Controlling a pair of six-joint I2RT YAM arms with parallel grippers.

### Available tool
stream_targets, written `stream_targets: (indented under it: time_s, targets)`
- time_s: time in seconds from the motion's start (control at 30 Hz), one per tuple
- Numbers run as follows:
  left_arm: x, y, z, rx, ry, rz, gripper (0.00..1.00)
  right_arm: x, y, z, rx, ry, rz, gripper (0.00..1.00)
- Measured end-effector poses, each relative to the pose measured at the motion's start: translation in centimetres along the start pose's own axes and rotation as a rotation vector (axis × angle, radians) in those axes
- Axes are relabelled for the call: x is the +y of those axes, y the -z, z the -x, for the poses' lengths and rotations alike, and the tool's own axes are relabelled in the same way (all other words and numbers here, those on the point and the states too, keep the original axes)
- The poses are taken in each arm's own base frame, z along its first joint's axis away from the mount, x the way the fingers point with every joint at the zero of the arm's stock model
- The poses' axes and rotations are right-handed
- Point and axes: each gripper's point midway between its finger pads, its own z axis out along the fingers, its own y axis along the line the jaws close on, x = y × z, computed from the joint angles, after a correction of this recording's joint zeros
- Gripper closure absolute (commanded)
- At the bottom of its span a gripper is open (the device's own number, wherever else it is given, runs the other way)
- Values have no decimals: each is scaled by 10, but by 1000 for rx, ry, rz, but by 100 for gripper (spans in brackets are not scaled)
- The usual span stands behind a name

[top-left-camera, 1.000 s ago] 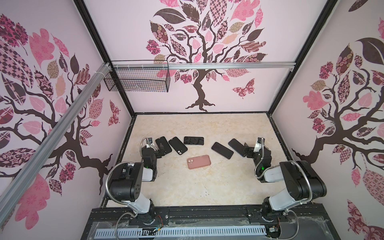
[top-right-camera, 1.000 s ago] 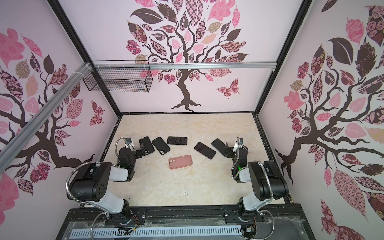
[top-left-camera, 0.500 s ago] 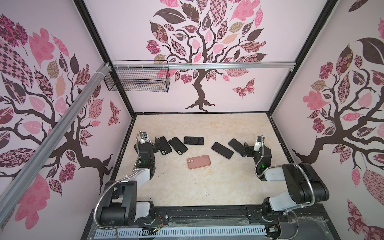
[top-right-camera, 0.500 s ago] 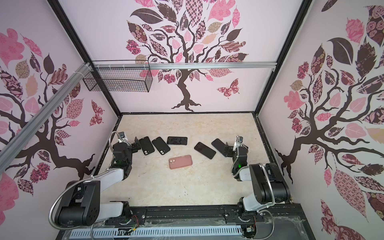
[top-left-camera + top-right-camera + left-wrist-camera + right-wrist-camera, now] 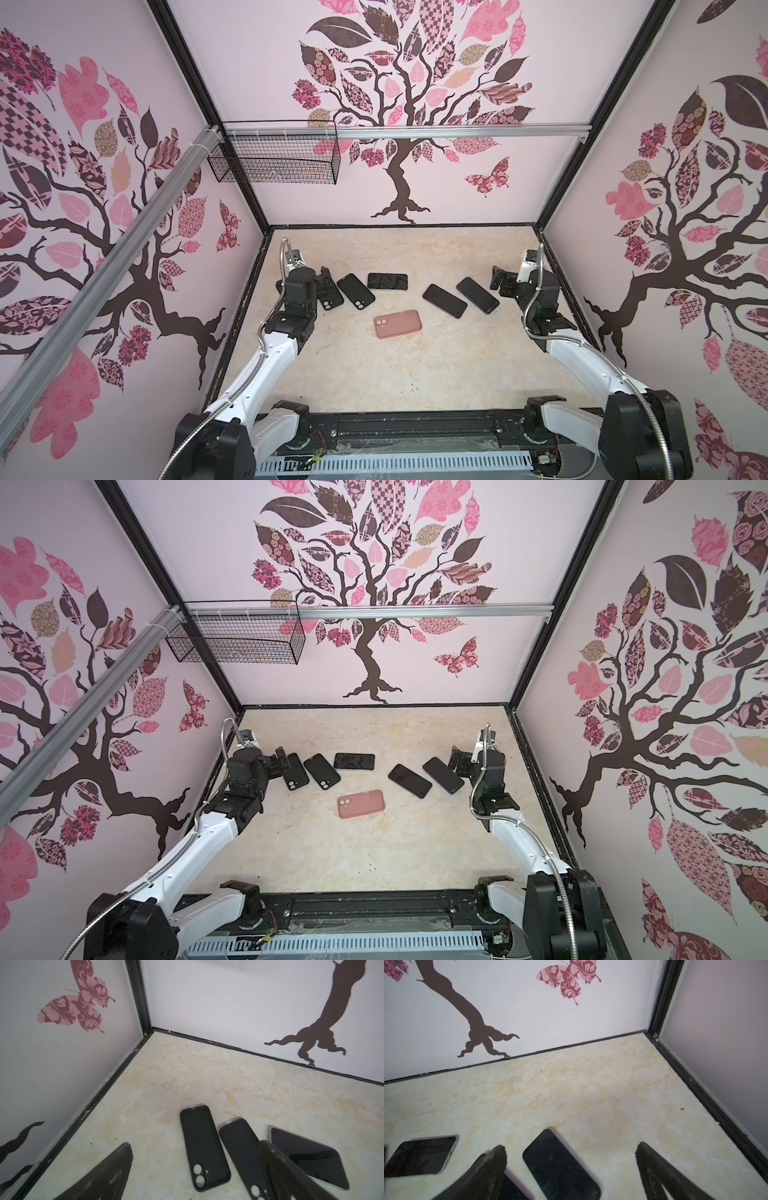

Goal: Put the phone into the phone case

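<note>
Two empty black phone cases (image 5: 204, 1147) (image 5: 241, 1147) lie side by side at the left, camera cutouts towards my arm, in both top views (image 5: 355, 291) (image 5: 321, 771). A black phone (image 5: 387, 281) lies screen up beside them. Two more black phones (image 5: 444, 301) (image 5: 477, 295) lie at the right. My left gripper (image 5: 326, 279) (image 5: 195, 1144) hangs open just above the leftmost case (image 5: 331, 296). My right gripper (image 5: 500, 282) (image 5: 571, 1146) is open over the end of the rightmost phone (image 5: 558, 1165), holding nothing.
A pink phone case (image 5: 398, 324) (image 5: 360, 804) lies back up in the middle, nearer the front. The left wall and corner post (image 5: 137, 997) stand close to my left gripper. The right wall's black base strip (image 5: 708, 1101) runs near my right gripper. A wire basket (image 5: 272, 156) hangs high on the rail.
Both arms have unfolded and stretched forward from their bases. The left gripper has slid a little right, over the leftmost case; the right has edged forward. Both stay open. Nothing on the table moved.
</note>
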Motion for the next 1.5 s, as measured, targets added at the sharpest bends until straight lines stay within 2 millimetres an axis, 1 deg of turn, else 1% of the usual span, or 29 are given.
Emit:
stream_targets:
  time_s: [0.07,0.17,0.27,0.33,0.4,0.47,0.5,0.6,0.67,0.73,0.83,1.0,1.1,1.23,1.33,1.5]
  targets:
    - [-7,10,-3,43,44,-54,3,11,2,-14,64,0,58,0]
    - [-19,19,-6,113,87,-118,3,27,6,-36,157,9,129,0]
    - [-31,22,-16,204,98,-174,3,47,9,-48,224,34,181,0]
    - [-39,22,-29,272,97,-212,5,62,10,-45,244,52,215,0]
    - [-49,24,-48,355,94,-250,5,75,11,-38,251,64,249,0]
    - [-64,29,-69,442,71,-299,5,84,13,-33,254,69,273,0]
    - [-71,32,-77,469,57,-320,6,87,14,-33,257,70,281,0]
    - [-94,45,-96,537,16,-391,8,88,16,-41,289,70,283,0]
    - [-104,51,-105,566,3,-418,10,87,18,-48,316,70,278,0]
    - [-108,53,-109,582,0,-427,12,85,19,-53,339,71,272,0]
    - [-110,53,-119,605,7,-425,18,83,21,-58,360,72,266,0]
    - [-109,47,-147,676,15,-393,28,82,22,-61,374,72,262,0]
    - [-114,44,-167,726,-15,-380,31,82,22,-62,377,73,260,0]
    - [-123,46,-194,790,-66,-370,34,81,21,-62,377,74,255,0]
    - [-127,46,-208,820,-88,-365,39,79,20,-63,380,76,246,0]
    - [-131,42,-226,855,-97,-340,45,78,19,-65,384,78,236,0]
